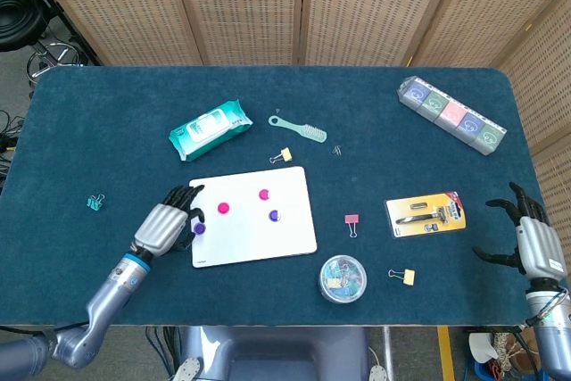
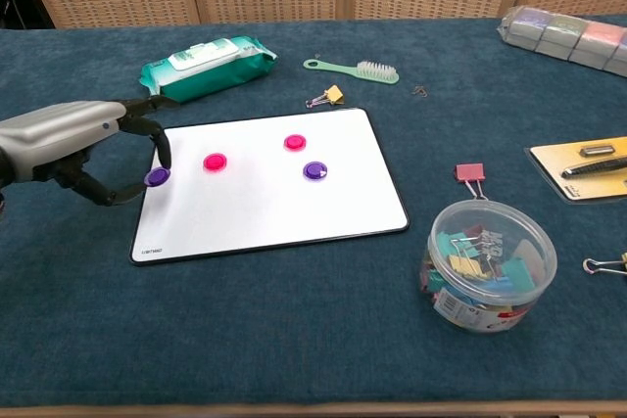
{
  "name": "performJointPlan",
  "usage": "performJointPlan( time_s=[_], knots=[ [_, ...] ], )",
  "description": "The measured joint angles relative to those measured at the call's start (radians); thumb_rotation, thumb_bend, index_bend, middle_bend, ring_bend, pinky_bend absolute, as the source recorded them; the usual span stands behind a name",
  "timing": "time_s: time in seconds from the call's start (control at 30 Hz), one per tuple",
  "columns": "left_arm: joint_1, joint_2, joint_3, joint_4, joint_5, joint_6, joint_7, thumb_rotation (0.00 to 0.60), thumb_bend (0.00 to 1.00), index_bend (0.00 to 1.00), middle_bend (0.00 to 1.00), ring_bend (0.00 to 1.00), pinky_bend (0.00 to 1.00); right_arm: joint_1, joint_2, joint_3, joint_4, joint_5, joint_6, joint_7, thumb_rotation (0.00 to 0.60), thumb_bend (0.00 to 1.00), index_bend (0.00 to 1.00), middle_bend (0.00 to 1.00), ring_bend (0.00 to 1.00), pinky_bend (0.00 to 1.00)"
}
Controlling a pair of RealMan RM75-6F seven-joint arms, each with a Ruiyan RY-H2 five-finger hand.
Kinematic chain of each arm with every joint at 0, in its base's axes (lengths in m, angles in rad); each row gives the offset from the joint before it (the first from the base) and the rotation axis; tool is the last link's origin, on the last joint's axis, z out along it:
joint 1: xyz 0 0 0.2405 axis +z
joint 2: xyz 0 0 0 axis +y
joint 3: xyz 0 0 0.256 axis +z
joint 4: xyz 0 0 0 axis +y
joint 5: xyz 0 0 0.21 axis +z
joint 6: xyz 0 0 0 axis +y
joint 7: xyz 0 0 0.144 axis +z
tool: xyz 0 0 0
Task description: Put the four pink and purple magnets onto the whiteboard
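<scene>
We hold the fourth magnet, the purple magnet (image 2: 156,177), pinched in the fingertips of the left hand (image 2: 73,139) at the left edge of the whiteboard (image 2: 265,203). In the chest view it sits over the board's border; we cannot tell whether it touches the surface or hangs just above it.

Three magnets already lie on the whiteboard: a pink magnet (image 2: 215,162) nearest the left hand, a second pink magnet (image 2: 295,142) further toward the back, and a second purple magnet (image 2: 313,170) near the centre.

We judge the step in hand to be placement of the last magnet. The next move calls for carrying it inward onto bare white surface, clear of the nearest pink magnet, lowering it flat, then parting the fingers to release.

The right hand (image 1: 533,238) rests at the far right edge of the desk (image 1: 89,131), fingers spread and holding nothing, well apart from the whiteboard.
</scene>
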Motion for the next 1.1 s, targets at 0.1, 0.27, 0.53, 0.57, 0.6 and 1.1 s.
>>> performJointPlan(
  time_s=[0.1, 0.27, 0.53, 0.57, 0.6, 1.1],
  knots=[
    [-0.032, -0.019, -0.022, -0.008, -0.032, -0.032, 0.046, 0.6, 0.43, 0.57, 0.0, 0.0, 0.0, 0.0, 0.001, 0.0, 0.001, 0.001, -0.001, 0.003, 0.6, 0.05, 0.27, 0.0, 0.0, 0.0],
    [-0.065, -0.054, -0.04, -0.002, -0.077, -0.071, 0.089, 0.6, 0.43, 0.57, 0.0, 0.0, 0.0, 0.0, 0.003, 0.001, 0.003, 0.003, -0.003, 0.008, 0.6, 0.05, 0.27, 0.0, 0.0, 0.0],
    [-0.099, -0.104, -0.048, 0.032, -0.126, -0.101, 0.128, 0.6, 0.43, 0.57, 0.0, 0.0, 0.0, 0.0, 0.004, 0.002, 0.005, 0.004, -0.006, 0.013, 0.6, 0.05, 0.27, 0.0, 0.0, 0.0],
    [-0.101, -0.107, -0.048, 0.034, -0.128, -0.101, 0.129, 0.6, 0.43, 0.57, 0.0, 0.0, 0.0, 0.0, 0.004, 0.002, 0.005, 0.004, -0.006, 0.013, 0.6, 0.05, 0.27, 0.0, 0.0, 0.0],
    [-0.104, -0.111, -0.049, 0.038, -0.13, -0.101, 0.131, 0.6, 0.43, 0.57, 0.0, 0.0, 0.0, 0.0, 0.004, 0.002, 0.005, 0.003, -0.006, 0.013, 0.6, 0.05, 0.27, 0.0, 0.0, 0.0],
    [-0.137, -0.152, -0.051, 0.06, -0.16, -0.108, 0.171, 0.6, 0.43, 0.57, 0.0, 0.0, 0.0, -0.002, 0.008, 0.005, 0.006, 0.006, -0.006, 0.021, 0.6, 0.05, 0.27, 0.0, 0.0, 0.0]
  ],
)
